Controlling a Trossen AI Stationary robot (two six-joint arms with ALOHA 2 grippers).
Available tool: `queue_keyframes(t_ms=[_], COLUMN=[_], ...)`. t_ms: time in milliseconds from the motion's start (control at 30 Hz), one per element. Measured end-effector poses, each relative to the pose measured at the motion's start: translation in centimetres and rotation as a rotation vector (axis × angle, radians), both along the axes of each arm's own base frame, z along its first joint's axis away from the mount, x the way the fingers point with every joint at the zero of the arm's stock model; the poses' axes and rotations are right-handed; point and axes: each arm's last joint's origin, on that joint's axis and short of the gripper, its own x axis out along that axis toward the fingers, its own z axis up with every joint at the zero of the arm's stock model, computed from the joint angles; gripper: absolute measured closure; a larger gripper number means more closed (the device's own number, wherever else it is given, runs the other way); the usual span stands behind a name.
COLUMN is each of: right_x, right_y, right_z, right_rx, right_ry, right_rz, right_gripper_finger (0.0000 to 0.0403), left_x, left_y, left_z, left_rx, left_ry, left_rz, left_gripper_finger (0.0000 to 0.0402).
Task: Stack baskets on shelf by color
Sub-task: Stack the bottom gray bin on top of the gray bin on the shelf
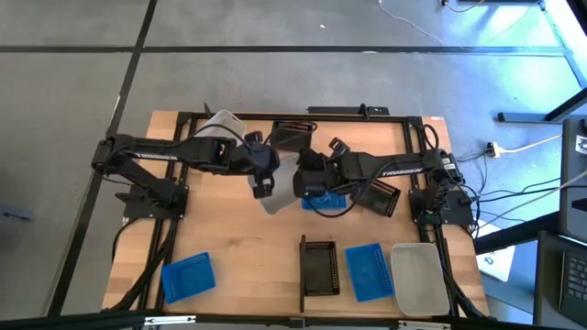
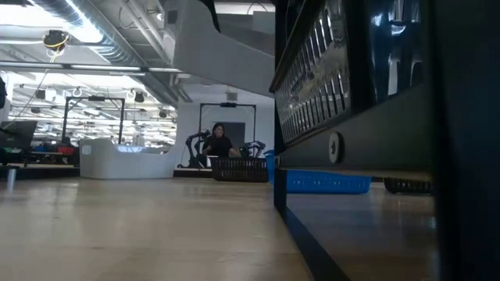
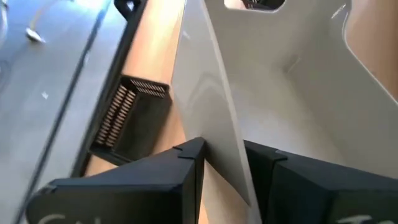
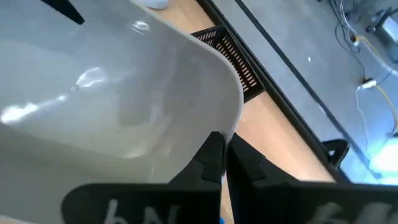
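Note:
A translucent white basket (image 1: 279,191) hangs tilted over the middle of the table between my two grippers. My left gripper (image 1: 265,183) is shut on one side of it and my right gripper (image 1: 308,181) on the opposite side. On the pale shelf (image 1: 367,246) at the near right, beside its black upright bar (image 1: 303,270), a black basket (image 1: 319,269), a blue basket (image 1: 369,272) and a white basket (image 1: 420,277) rest on their bottoms. A blue basket (image 1: 323,201) lies under my right arm. My left gripper (image 3: 225,171) has the white basket's side wall (image 3: 217,134) between its fingers, one finger inside the basket and one outside. The fingers come slanting down from the table's left. The basket is tilted and off the table. My right gripper (image 4: 225,158) pinches the white basket's rim next to a rounded corner (image 4: 233,121). The thin wall sits between the two shut fingers. The fingers come slanting down from the table's right. The basket's hollow faces this gripper.
Another white basket (image 1: 226,125) and a black basket (image 1: 292,134) lie near the far edge. A black basket (image 1: 381,195) sits by my right arm. A blue basket (image 1: 188,276) lies at the near left. Bare wood shows between it and the shelf.

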Motion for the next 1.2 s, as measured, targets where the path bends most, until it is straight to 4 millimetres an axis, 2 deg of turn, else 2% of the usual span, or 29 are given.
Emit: queue_keyframes(t_ms=[333,500,600,867,1200], right_x=[0.7,0.9,1.1,1.6,2.4], right_y=[0.0,-0.2,-0.5,-2.3,-3.2], right_z=[0.3,0.4,0.4,-0.1,-1.0], right_rx=[-0.081,-0.132,-0.139,-0.057,-0.05], right_ry=[0.049,0.1,0.121,0.155,0.195], right_rz=[0.134,0.211,0.253,0.302,0.338], right_gripper_finger=[0.0403,0.0403,0.0403,0.0403,0.0403], left_x=[-0.1,-0.1,0.5,1.8,0.9], left_y=[1.2,2.0,2.3,2.5,2.5], left_z=[-0.6,-0.7,-1.5,-3.4,-3.6], left_rx=[-0.201,-0.355,-0.401,-0.389,-0.329], left_ry=[-0.023,-0.061,-0.047,0.002,0.042], left_rz=[0.167,0.252,0.299,0.37,0.479], left_gripper_finger=[0.0345,0.0345,0.0345,0.0345,0.0345])
